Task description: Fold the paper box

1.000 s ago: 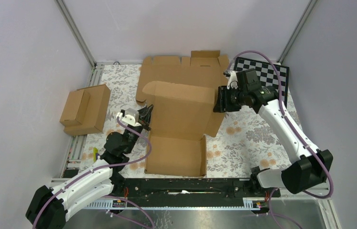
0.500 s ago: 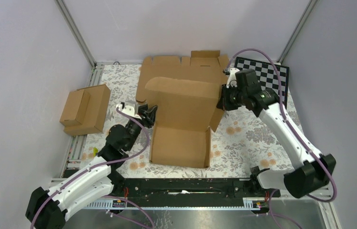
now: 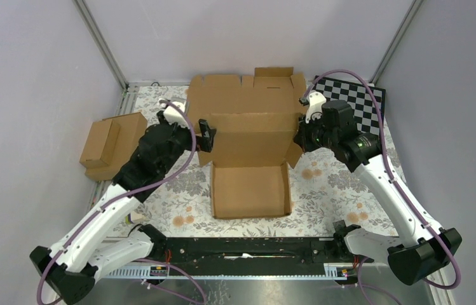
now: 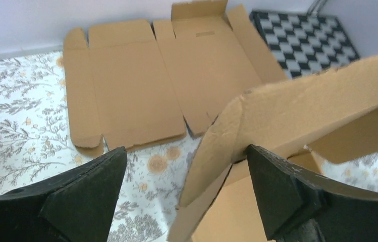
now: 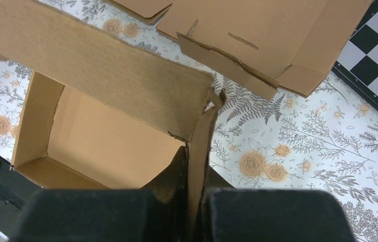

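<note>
The paper box (image 3: 251, 190) sits mid-table as a shallow brown tray with its hinged lid (image 3: 248, 130) raised at the far side. My right gripper (image 3: 299, 138) is shut on the lid's right side flap (image 5: 199, 136), which stands pinched between the dark fingers (image 5: 176, 171) in the right wrist view. At the lid's left end, my left gripper (image 3: 207, 136) stands wide open. In the left wrist view the lid's left flap (image 4: 217, 146) runs between the spread jaws of this gripper (image 4: 186, 150), close to the right finger (image 4: 282, 191).
A wider flat cardboard blank (image 3: 235, 95) lies behind the box. Two joined small brown boxes (image 3: 111, 146) rest at the left edge. A checkerboard (image 3: 359, 101) lies at the back right. A black rail (image 3: 248, 249) runs along the near edge.
My left gripper let go, opened wide and rose a little at the lid's left end. My right gripper shut on the lid's right flap. The box slid right.
</note>
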